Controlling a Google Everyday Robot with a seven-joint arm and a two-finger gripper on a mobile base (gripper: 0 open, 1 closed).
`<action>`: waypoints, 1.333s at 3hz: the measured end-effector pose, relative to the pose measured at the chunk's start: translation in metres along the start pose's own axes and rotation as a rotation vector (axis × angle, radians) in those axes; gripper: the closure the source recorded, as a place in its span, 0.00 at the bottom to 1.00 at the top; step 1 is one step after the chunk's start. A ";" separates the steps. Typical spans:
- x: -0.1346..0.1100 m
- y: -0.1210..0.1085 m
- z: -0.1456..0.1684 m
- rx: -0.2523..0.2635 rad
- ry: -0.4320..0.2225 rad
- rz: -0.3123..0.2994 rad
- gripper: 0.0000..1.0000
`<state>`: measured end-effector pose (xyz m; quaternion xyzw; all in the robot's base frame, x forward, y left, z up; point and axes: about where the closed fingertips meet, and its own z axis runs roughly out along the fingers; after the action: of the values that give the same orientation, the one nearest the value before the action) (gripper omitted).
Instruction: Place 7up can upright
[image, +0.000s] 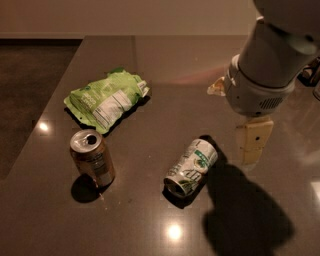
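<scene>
Camera view: the 7up can (191, 167) lies on its side on the table (150, 65), between an upright orange-brown can (92, 159) and the gripper (254, 141), which hovers to its right; the gripper is fully open. A green snack bag (106, 98) lies behind.

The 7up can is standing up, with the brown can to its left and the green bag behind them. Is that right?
Not quite. The camera view shows the 7up can lying on its side, not standing. The rest is right: the brown can stands to its left and the green bag lies farther back. The gripper hangs to the can's right.
</scene>
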<state>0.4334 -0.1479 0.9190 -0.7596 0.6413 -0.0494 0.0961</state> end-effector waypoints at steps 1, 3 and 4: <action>-0.022 0.007 0.013 -0.059 -0.076 -0.116 0.00; -0.051 0.017 0.018 -0.110 -0.175 -0.221 0.00; -0.070 0.033 0.024 -0.146 -0.211 -0.288 0.00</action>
<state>0.3941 -0.0824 0.8917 -0.8494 0.5144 0.0639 0.0993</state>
